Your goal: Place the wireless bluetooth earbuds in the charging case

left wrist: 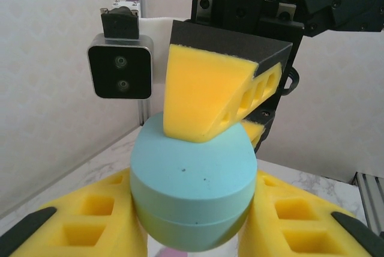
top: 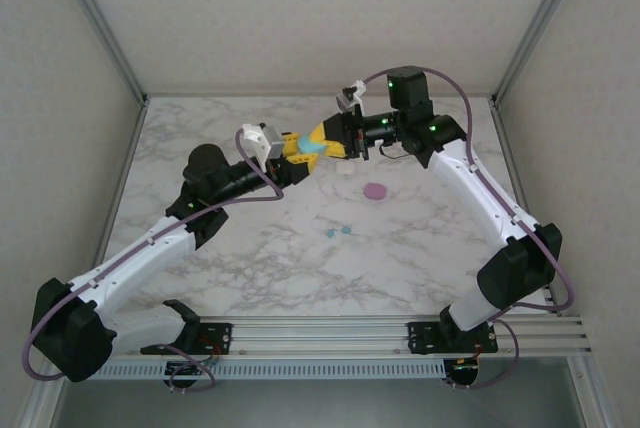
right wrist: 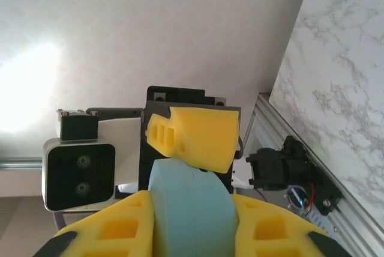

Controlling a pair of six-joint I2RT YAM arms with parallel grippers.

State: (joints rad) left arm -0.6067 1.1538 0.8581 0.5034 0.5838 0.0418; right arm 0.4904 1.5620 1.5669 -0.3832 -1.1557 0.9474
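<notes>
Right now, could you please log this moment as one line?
left jaws: shut on teal case | right jaws: shut on teal case | teal earbuds: on table

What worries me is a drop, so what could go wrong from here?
1. The case hangs above the table, pinched between the left gripper and the right gripper; an uneven pull might slip it from the yellow fingers.
2. A fall could scatter the tiny earbuds lying on the table.
3. A right finger lies across the case's top, which might hold it closed.
</notes>
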